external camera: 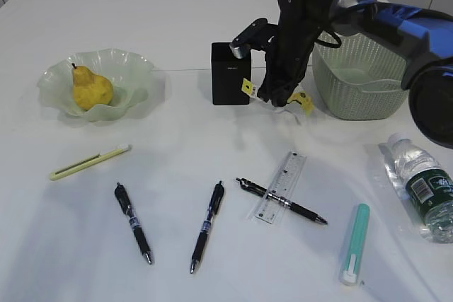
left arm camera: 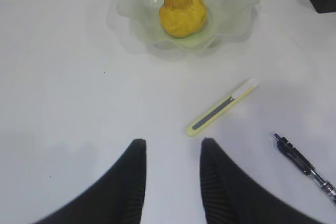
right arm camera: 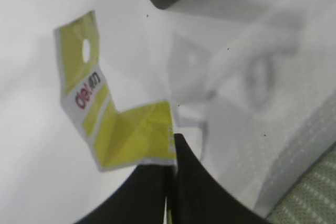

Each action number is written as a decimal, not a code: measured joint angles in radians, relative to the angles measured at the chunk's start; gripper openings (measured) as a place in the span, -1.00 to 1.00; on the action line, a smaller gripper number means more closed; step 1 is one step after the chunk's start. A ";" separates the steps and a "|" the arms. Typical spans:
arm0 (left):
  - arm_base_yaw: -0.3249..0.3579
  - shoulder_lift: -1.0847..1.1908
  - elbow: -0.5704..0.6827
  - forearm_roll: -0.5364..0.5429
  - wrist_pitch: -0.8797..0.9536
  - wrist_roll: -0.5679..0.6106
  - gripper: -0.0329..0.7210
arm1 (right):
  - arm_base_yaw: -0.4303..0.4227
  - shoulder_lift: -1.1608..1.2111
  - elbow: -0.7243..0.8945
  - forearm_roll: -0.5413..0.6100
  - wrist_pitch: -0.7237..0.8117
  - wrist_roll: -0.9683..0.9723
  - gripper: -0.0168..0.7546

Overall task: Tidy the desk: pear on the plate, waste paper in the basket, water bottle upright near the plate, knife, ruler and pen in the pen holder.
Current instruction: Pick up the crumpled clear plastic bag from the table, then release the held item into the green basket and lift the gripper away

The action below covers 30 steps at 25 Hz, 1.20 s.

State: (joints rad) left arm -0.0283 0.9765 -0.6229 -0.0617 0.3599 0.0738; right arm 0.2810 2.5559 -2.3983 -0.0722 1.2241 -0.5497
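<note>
Between the black pen holder (external camera: 230, 73) and the sage-green basket (external camera: 357, 79), upper centre of the exterior view, the right gripper (external camera: 277, 98) pinches the yellow waste paper (external camera: 301, 100). The right wrist view shows its jaws shut on the folded strip (right arm camera: 113, 111). Left wrist view alone shows the left gripper (left arm camera: 172, 153), jaws partly apart and empty, above the worktop (left arm camera: 63, 87); upper frame, the pear (left arm camera: 181, 10) sits on the plate (left arm camera: 231, 3).

Black glossy arm (external camera: 304, 12), silver joint ring, ribbed black fingers (left arm camera: 223, 182)
</note>
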 joint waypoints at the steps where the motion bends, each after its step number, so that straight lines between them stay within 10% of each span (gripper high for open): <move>1: 0.000 0.000 0.000 0.000 0.000 0.000 -0.28 | 0.000 0.000 -0.007 0.002 0.000 0.007 -0.92; 30: 0.000 0.000 0.000 0.000 0.044 0.000 -0.28 | -0.110 -0.229 -0.029 -0.050 0.024 0.280 -0.92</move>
State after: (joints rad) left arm -0.0283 0.9765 -0.6229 -0.0617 0.4035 0.0738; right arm 0.1707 2.3265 -2.4271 -0.1219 1.2482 -0.2695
